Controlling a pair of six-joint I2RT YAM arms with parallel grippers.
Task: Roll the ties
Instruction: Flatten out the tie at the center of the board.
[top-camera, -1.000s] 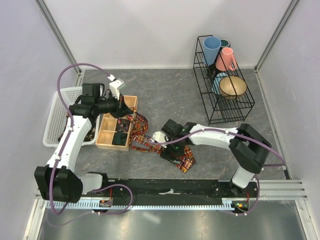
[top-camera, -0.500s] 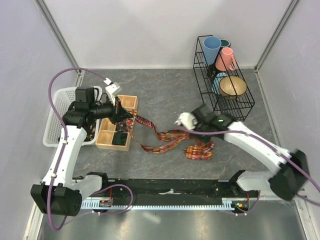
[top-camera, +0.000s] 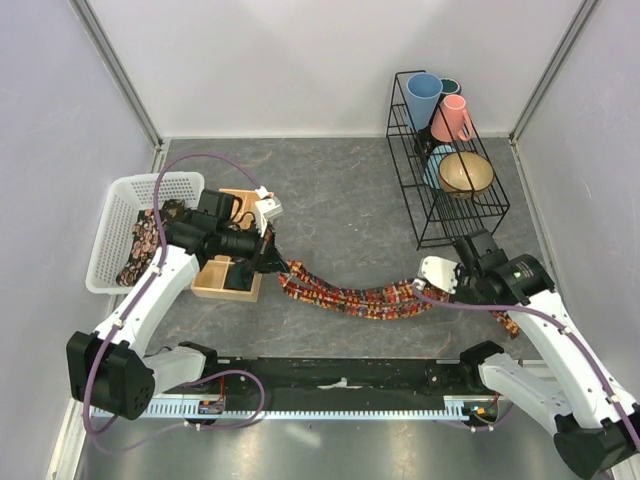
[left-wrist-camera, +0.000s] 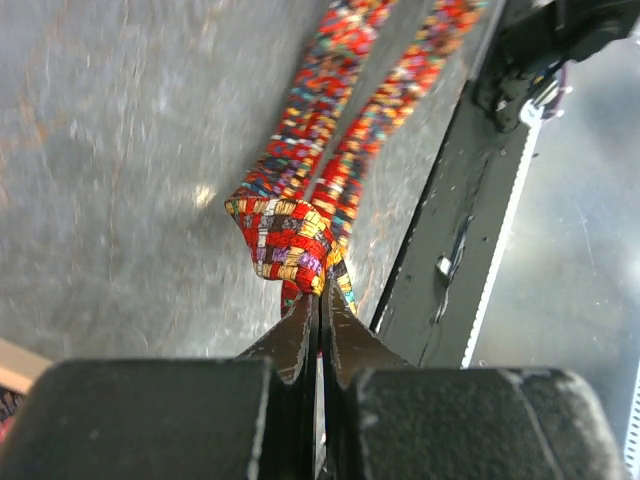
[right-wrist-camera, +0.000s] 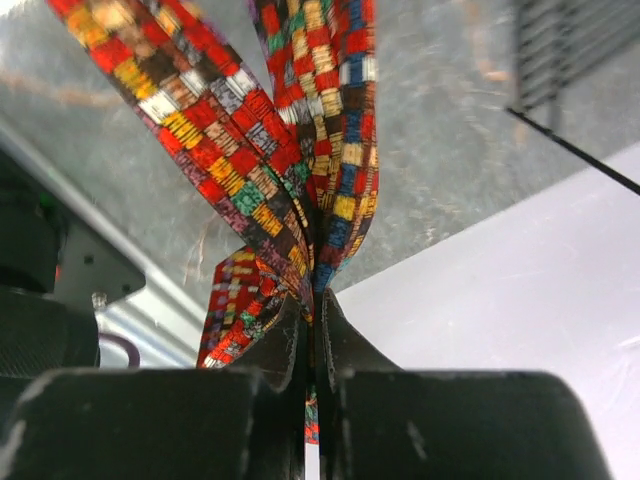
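One tie (top-camera: 352, 298), a dark band of small red, orange and yellow patches, is stretched across the grey table between my two grippers. It runs as two strands side by side. My left gripper (top-camera: 279, 266) is shut on its left end, next to the wooden tray (top-camera: 212, 273). In the left wrist view the fingertips (left-wrist-camera: 303, 322) pinch the folded fabric (left-wrist-camera: 297, 232). My right gripper (top-camera: 438, 290) is shut on the right end. There the tie (right-wrist-camera: 300, 170) splays out from the shut jaws, and a loose end (top-camera: 508, 322) hangs past the arm. Another tie (top-camera: 140, 248) lies in the white basket (top-camera: 135, 185).
A black wire rack (top-camera: 470, 222) with cups and a bowl stands at the back right, just beyond the right arm. The wooden tray holds dark items in its compartments. The black rail (top-camera: 340, 375) runs along the near edge.
The right gripper was open over the bunched tie; it shut on it and drew it far to the right. The left arm came down beside the tray, and the tie now lies pulled out long.
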